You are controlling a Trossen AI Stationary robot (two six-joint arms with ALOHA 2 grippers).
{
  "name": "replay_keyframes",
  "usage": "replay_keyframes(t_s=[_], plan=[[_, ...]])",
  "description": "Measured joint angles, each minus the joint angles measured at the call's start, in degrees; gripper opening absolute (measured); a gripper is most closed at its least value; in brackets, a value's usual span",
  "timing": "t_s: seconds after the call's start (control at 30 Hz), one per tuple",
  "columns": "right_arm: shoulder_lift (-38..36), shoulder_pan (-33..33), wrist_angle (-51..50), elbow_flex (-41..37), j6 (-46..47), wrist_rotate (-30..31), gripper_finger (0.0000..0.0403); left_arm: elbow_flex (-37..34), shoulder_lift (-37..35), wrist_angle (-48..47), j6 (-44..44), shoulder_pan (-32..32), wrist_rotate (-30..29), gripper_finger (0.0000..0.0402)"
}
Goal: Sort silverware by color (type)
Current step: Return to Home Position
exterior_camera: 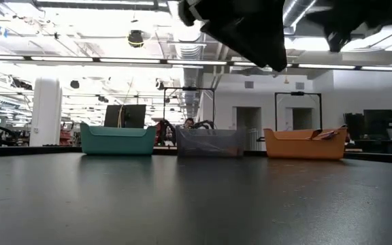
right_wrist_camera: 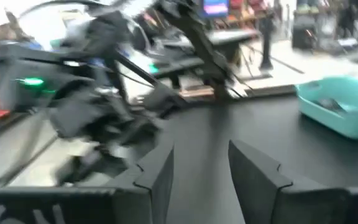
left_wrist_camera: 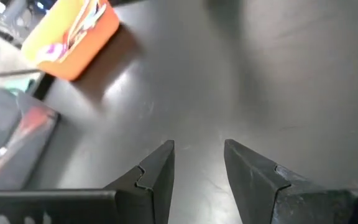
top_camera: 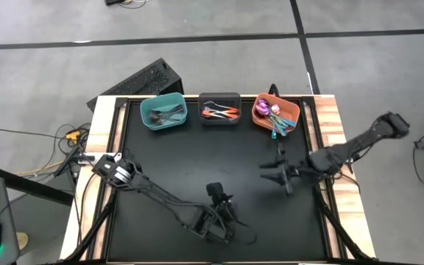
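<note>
Silverware (top_camera: 223,112), thin and slender, in three rectangular bins (top_camera: 220,96) on matte tabletop (top_camera: 197,162)

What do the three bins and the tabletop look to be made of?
Teal bin and orange bin: likely moulded plastic, with smooth, opaque, even colour and rounded rims. Grey bin: probably plastic too, and it looks slightly see-through. Tabletop: a black, semi-matte sheet with soft glare; the material is unclear.
</note>
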Motion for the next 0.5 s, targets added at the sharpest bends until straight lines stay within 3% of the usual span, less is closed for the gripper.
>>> replay_keyframes(t_s=[0.13, 0.23, 0.4, 0.5], plan=[[0.9, 8.1, 5.1, -1.2, -3.1, 7.7, 0.0156, -0.5, -0.3, -0.4, 4.5, 2.9, 1.1, 0.0129], [2.5, 11.5, 6.2, -1.2, -4.3, 12.3, 0.0144, -3.9, -0.4, 1.7, 6.2, 7.3, 6.6, 0.0122], [4.5, 13.5, 7.0, -1.2, -4.7, 13.1, 0.0129, -10.2, -0.8, 7.6, 10.9, 13.5, 15.7, 0.0084], [5.4, 13.5, 6.2, -1.2, -4.8, 13.2, 0.0124, -15.9, -4.3, 12.7, 13.7, 15.3, 16.7, 0.0057]])
